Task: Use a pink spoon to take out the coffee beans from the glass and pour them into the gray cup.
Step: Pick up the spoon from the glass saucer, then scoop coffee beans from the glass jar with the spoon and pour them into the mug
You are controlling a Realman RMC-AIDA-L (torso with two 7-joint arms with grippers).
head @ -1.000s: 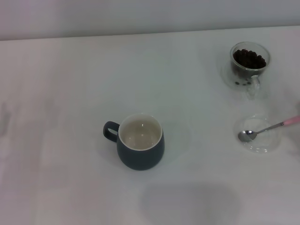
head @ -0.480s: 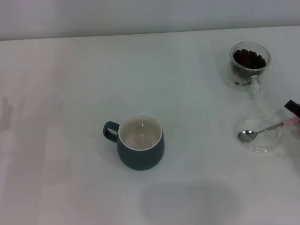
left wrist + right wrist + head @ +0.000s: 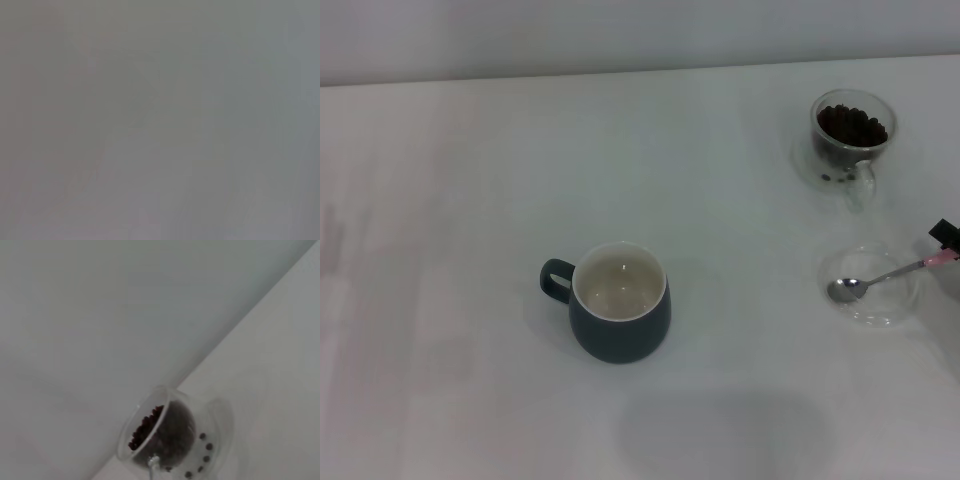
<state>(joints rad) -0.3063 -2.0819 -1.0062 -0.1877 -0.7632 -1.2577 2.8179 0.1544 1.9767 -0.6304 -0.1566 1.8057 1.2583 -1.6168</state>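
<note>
Reaching for the pink spoon [image 3: 890, 274] from the table's right edge.
The right pincer [image 3: 946, 236] showed only a dark tip just beside the pink handle; I cannot tell whether it was open or closed. A careless grip could tip the saucer [image 3: 895, 312] under the spoon. The glass [image 3: 852, 140] with coffee beans [image 3: 852, 124] stood beyond the pincer, the gray cup [image 3: 618, 303] well apart across open table. The left pincer was not visible.
</note>
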